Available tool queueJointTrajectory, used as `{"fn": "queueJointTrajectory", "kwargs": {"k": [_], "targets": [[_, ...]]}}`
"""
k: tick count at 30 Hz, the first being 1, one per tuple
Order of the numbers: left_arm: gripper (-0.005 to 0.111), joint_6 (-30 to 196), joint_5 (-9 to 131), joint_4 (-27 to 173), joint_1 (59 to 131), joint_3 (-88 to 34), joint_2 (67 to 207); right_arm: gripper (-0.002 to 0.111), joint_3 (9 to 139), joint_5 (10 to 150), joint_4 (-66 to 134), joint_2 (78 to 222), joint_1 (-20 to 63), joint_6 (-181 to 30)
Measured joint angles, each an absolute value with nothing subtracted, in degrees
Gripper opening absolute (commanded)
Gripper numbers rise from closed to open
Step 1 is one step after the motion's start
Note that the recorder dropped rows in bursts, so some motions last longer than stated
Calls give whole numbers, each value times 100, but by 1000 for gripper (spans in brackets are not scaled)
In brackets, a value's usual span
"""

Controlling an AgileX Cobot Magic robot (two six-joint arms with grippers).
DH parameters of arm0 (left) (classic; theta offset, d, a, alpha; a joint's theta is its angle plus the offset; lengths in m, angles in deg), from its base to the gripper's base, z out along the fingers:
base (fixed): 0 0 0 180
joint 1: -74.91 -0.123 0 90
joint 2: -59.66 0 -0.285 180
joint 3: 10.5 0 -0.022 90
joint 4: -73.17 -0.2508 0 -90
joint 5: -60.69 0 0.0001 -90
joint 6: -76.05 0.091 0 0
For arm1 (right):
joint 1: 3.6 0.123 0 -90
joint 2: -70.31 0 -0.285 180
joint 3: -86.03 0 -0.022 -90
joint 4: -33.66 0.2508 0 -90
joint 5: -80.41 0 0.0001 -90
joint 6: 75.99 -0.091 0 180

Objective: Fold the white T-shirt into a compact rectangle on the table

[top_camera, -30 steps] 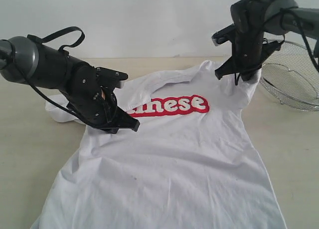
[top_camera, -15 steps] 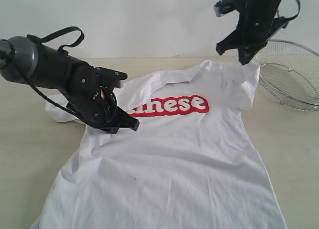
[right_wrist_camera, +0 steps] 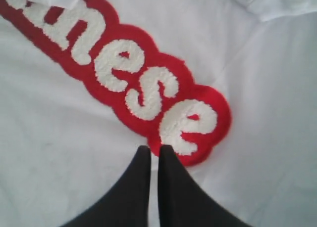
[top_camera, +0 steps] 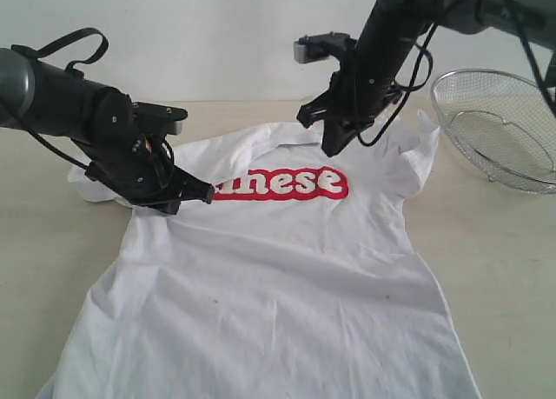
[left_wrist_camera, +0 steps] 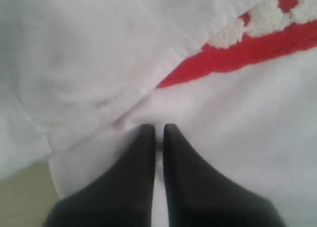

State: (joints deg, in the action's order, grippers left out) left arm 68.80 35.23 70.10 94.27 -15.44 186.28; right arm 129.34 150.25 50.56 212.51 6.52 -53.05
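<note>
Your left arm (top_camera: 87, 116): matte black housing, rounded grey joint shell (top_camera: 16, 84) at far end. Pale screw heads (top_camera: 133, 143) dotted over wrist block. Black strap loop (top_camera: 76, 44) above, thin black cable (top_camera: 54, 153) beneath.
Left gripper (left_wrist_camera: 158, 130): two smooth black fingers, broad at base, tapering to narrow tips.
Your right arm (top_camera: 382, 43): black wrist section, grey link (top_camera: 508, 3) behind. Small grey box (top_camera: 317, 47) on side. Black cables (top_camera: 428, 56) in loose loops alongside.
Right gripper (right_wrist_camera: 154, 150): same black wedge-shaped fingers.
</note>
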Motion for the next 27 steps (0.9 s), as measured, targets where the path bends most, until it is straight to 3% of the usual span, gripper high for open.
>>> {"fn": "queueJointTrajectory", "kwargs": {"k": [18, 27], "targets": [[5, 8124, 3748, 8078, 9545, -1056, 18828, 0, 12238, 15024, 5095, 21564, 1574, -5284], [5, 8148, 3554, 8112, 9545, -590, 19313, 0, 11732, 14960, 5084, 21473, 1643, -5401]]}}
